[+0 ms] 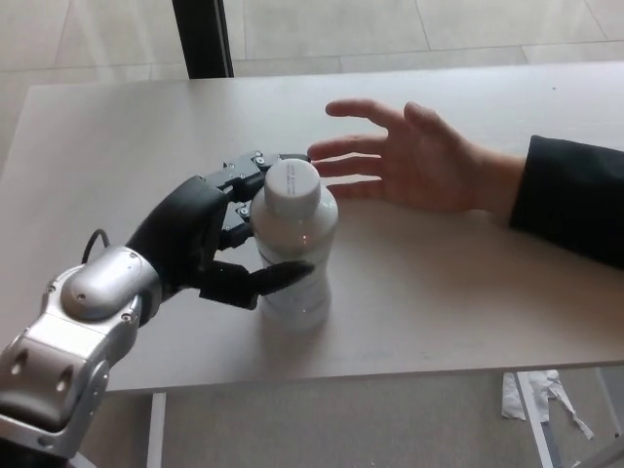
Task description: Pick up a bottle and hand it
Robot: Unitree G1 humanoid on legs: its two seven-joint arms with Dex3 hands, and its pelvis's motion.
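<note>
A white plastic bottle (295, 255) with a white cap stands upright on the pale table (117, 136), near its front edge. My left hand (210, 239) has come in from the left and cups the bottle: two fingers (246, 172) reach behind its neck and the thumb (276, 277) crosses its front. The fingers are still spread, so the hand is open around the bottle. A person's open hand (414, 161) in a dark sleeve hovers just behind and to the right of the bottle, palm toward it. My right hand is not in view.
A dark post (203, 37) stands beyond the table's far edge. Crumpled white paper (531, 398) lies on the floor under the table's front right. The table's front edge runs just below the bottle.
</note>
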